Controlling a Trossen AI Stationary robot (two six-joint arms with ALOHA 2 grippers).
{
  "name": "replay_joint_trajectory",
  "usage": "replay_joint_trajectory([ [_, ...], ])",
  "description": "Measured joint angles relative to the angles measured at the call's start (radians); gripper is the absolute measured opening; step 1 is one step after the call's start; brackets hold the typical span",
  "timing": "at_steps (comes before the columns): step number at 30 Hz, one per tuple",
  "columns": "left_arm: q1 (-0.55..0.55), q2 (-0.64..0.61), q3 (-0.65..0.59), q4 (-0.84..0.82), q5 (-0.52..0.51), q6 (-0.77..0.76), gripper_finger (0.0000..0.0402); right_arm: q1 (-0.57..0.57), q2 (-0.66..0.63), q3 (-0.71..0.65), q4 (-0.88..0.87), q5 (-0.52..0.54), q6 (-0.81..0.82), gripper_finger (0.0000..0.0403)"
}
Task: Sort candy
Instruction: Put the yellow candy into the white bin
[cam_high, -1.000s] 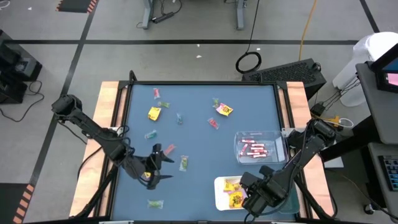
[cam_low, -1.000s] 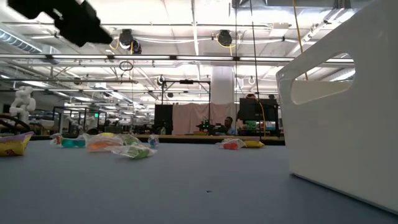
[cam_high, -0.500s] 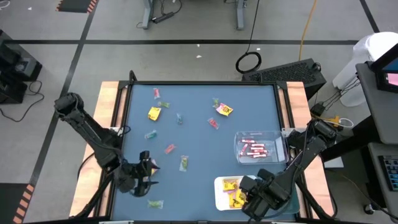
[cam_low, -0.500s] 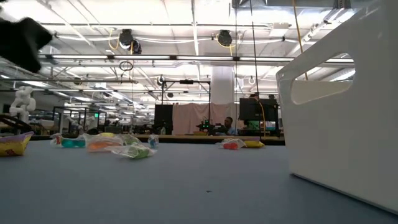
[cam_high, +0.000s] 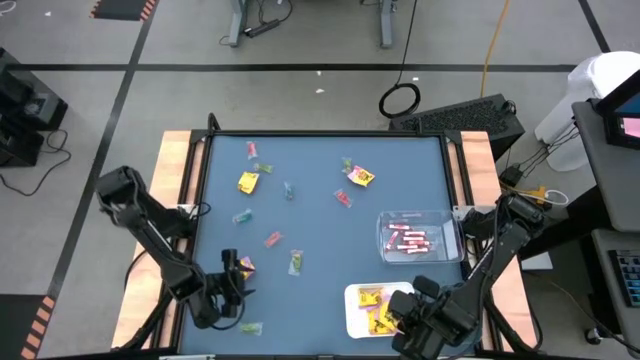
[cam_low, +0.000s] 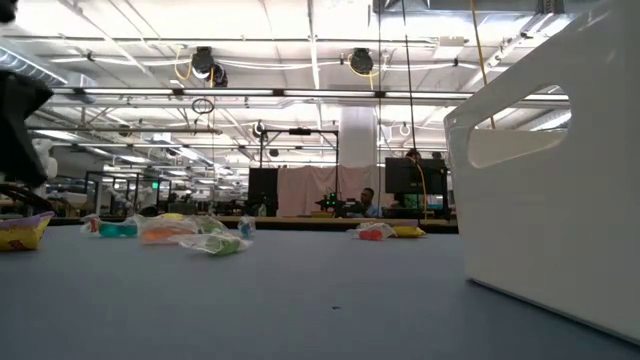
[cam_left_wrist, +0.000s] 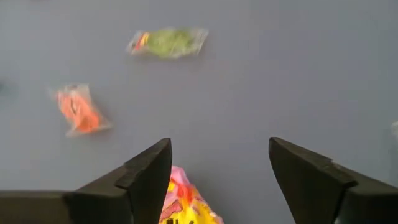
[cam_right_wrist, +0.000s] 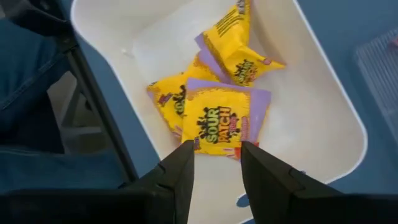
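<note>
Small wrapped candy lies scattered over the blue table: yellow packets, red pieces, green ones. My left gripper is low over the table's near left part, open. A yellow-and-pink packet lies on the table between its fingers, close to one of them. My right gripper hangs open over the white tray at the near right, above the yellow packets that lie in it. My left gripper has the yellow-and-pink packet right beside one finger. Whether that finger touches it, I cannot tell. The packet lies flat on the table.
A clear tray with pink-red sticks stands on the right, just beyond the white tray. A green piece lies by the near edge. In the low view the white tray's wall fills the right side.
My left gripper has swung toward the table's near left corner and come down, tipping more steeply toward the table. In the low view it drops from the upper left to the picture's left edge.
</note>
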Motion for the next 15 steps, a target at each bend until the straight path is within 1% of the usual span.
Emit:
replay_joint_trajectory([
  [7,0.0,0.132,0.0,-0.008,-0.019,-0.089,0.024,-0.001,0.0,0.0,0.007,0.002,-0.015,0.0116],
  [12,0.001,0.164,0.0,-0.039,-0.026,-0.15,0.0211,-0.002,0.0,0.0,0.008,0.032,-0.026,0.0116],
  [15,0.001,0.176,0.002,-0.043,-0.03,-0.158,0.0184,-0.002,0.0,0.0,0.014,0.043,-0.026,0.0116],
])
